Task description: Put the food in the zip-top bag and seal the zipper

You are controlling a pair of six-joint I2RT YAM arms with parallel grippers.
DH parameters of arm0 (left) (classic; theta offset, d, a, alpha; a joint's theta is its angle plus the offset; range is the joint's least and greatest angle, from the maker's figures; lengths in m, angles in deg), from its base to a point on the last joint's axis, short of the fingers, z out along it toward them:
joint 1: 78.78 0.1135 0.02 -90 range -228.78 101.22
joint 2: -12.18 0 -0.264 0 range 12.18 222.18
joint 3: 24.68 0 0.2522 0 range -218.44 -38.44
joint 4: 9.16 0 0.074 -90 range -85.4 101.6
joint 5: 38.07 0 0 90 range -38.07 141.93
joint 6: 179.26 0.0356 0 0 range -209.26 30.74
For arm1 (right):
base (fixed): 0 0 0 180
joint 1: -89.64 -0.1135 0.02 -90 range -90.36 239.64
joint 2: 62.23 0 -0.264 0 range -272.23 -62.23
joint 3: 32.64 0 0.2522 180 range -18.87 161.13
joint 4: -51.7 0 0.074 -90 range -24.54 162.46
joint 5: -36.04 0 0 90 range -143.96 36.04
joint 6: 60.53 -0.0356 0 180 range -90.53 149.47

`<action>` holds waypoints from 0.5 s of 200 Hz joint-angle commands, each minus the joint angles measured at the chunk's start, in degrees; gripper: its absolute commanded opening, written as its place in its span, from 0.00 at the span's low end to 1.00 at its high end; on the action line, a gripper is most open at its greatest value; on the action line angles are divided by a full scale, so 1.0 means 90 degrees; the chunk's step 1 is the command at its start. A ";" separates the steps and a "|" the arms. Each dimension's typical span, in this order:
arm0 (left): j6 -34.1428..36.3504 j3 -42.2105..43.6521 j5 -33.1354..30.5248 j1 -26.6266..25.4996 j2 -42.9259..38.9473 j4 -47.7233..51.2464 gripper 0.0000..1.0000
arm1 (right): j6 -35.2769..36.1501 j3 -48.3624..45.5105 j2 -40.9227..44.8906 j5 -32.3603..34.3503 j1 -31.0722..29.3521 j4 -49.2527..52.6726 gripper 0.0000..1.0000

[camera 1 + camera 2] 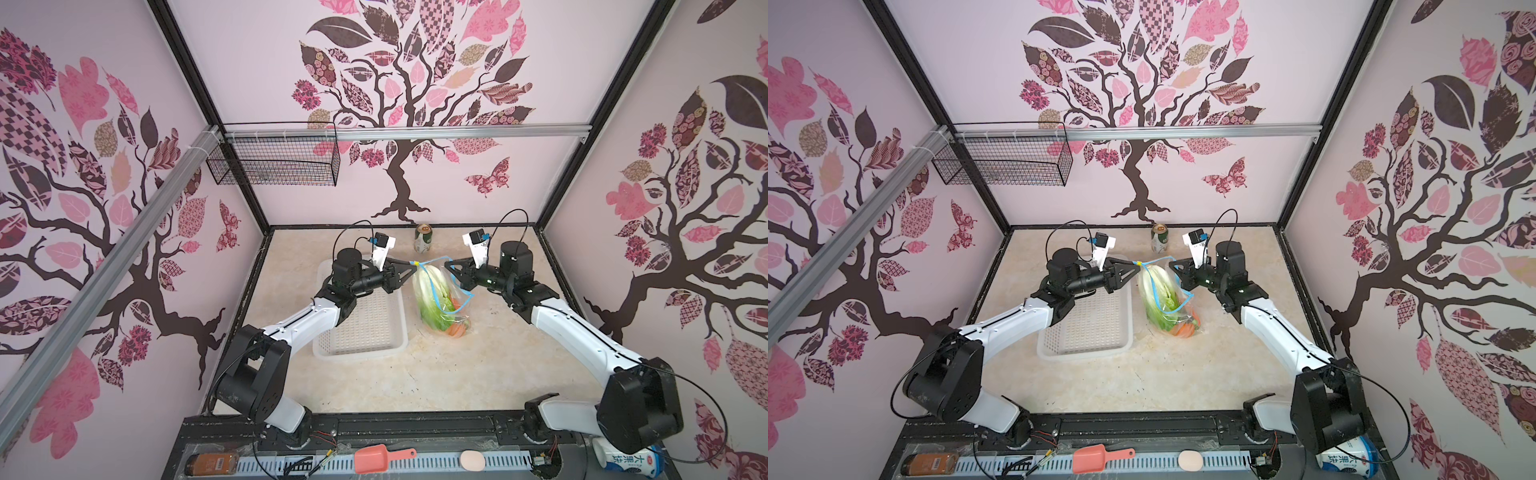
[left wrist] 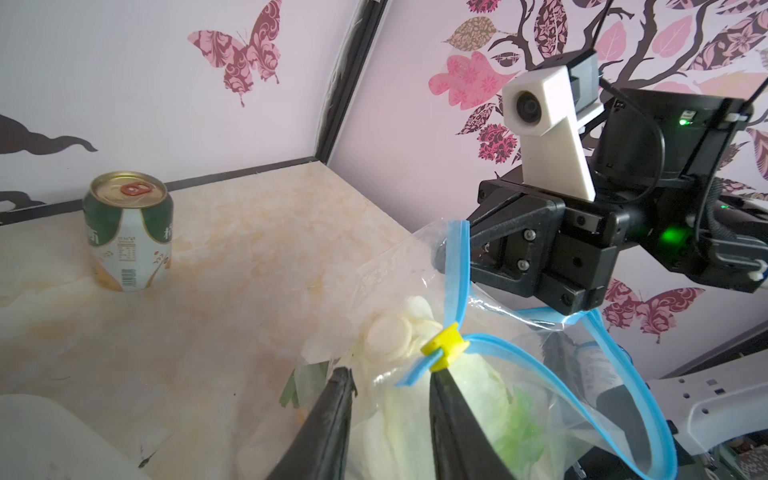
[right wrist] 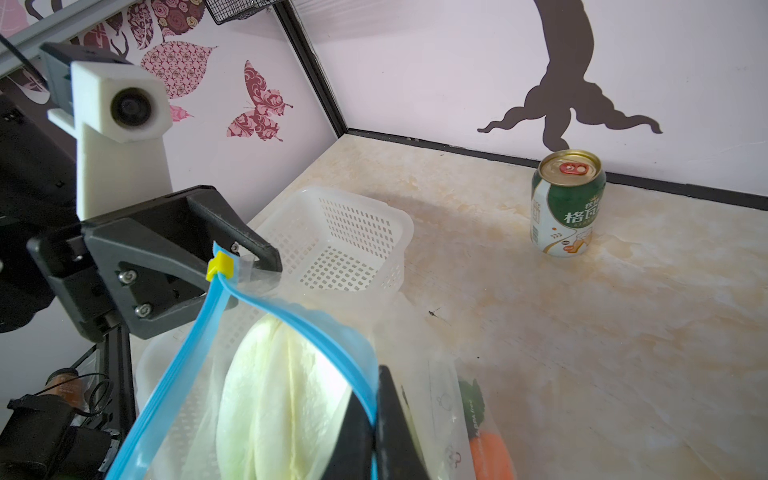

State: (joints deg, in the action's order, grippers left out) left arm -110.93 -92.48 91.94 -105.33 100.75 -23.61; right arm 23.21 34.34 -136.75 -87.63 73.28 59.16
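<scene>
**Bag mouth held up between two grippers, zipper unsealed**

Nearest, on the front rail, lie a brown bottle (image 1: pixel 212 463) and a coral scoop (image 1: pixel 374 457). Beyond them is the marbled table (image 1: pixel 457 374). A white perforated basket (image 1: pixel 361 355) sits on it left of centre, with nothing visible inside.

Just right of the basket is the zip-top bag (image 1: pixel 442 303). Through its clear plastic show a pale green lettuce (image 1: pixel 428 299) and, at the near end, an orange carrot (image 1: pixel 457 330). The far end of the bag, its mouth, is raised between the arms.

The blue zipper (image 3: pixel 291 316) splits into two strips running away from the yellow slider (image 2: pixel 444 347), so the mouth gapes.

The left gripper (image 2: pixel 390 374) is at the slider. Its fingers stand part-way apart, the slider against the tip of one and the other clear of it.

The right gripper (image 3: pixel 374 399) is clamped tight on the zipper strip at the other side of the mouth.

Farther back, a green-and-white drink can (image 1: pixel 423 239) stands upright by the rear wall. A black wire basket (image 1: pixel 274 166) hangs high on the left.
</scene>
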 commanded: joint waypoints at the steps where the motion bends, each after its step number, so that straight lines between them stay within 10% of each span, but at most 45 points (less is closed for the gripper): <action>1: -0.0150 -0.0494 0.0531 0.0027 0.0185 -0.0284 0.33 | 0.0087 0.0304 0.0011 -0.0062 0.0050 0.0163 0.00; 19: -0.0316 -0.0570 0.0719 0.0020 0.0308 -0.0448 0.26 | 0.0138 0.0360 -0.0001 -0.0024 0.0048 0.0265 0.00; 34: -0.0343 -0.0590 0.0822 0.0020 0.0317 -0.0433 0.00 | 0.0171 0.0377 0.0018 -0.0009 0.0048 0.0328 0.00; 77: -0.0255 -0.0509 0.0698 0.0020 0.0040 -0.0274 0.00 | 0.0206 0.0541 0.0066 0.0173 0.0050 0.0539 0.00; 100: -0.0080 -0.0509 0.0544 0.0023 -0.0130 0.0041 0.00 | 0.0238 0.0876 0.0172 0.0529 0.0050 0.0923 0.31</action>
State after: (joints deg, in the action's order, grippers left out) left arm -113.32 -95.34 97.36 -105.29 102.67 -24.72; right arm 24.32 37.27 -136.75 -85.86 73.35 64.01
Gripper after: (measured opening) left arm 0.051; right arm 0.210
